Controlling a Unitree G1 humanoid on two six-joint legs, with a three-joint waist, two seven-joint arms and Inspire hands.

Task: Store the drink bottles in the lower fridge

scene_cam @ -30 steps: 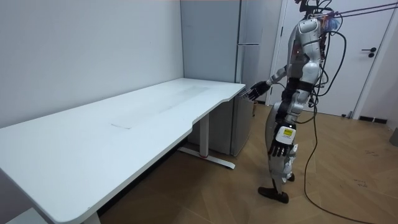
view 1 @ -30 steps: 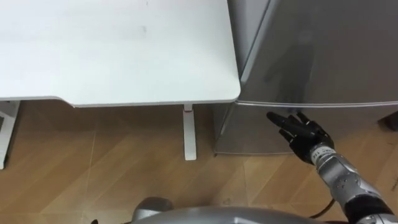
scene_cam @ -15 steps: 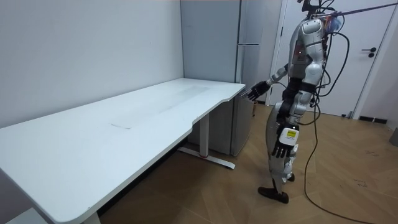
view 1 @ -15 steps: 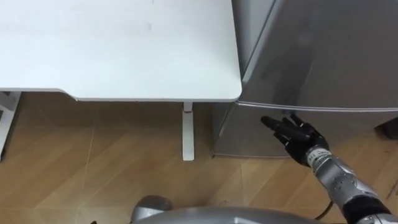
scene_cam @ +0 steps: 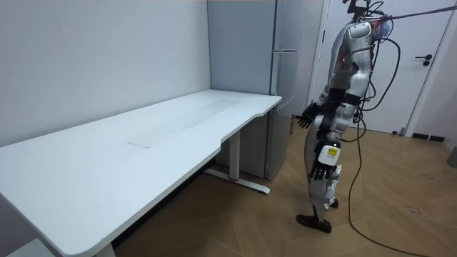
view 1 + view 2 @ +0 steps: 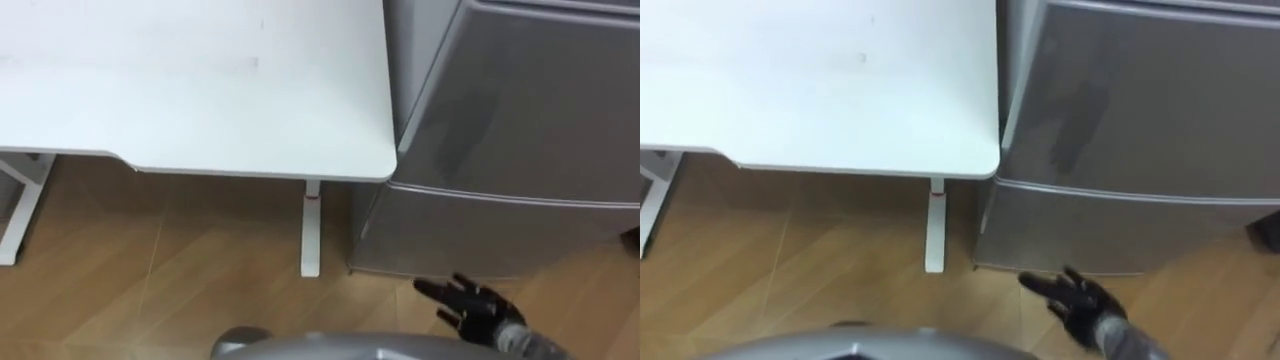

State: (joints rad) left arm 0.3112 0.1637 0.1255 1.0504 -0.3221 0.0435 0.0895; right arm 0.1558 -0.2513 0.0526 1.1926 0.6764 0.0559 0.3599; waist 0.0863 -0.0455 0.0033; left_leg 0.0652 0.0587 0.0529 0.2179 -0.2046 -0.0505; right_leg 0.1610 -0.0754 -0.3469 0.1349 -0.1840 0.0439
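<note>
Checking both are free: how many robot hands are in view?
2: right hand, open, before the lower fridge door; left hand hanging open by the robot's side.

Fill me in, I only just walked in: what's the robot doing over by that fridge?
The robot stands facing the grey fridge beside the white table. Its right hand, fingers straight, is held out low before the shut lower door, not touching it and holding nothing. Its left hand hangs open at its side.
</note>
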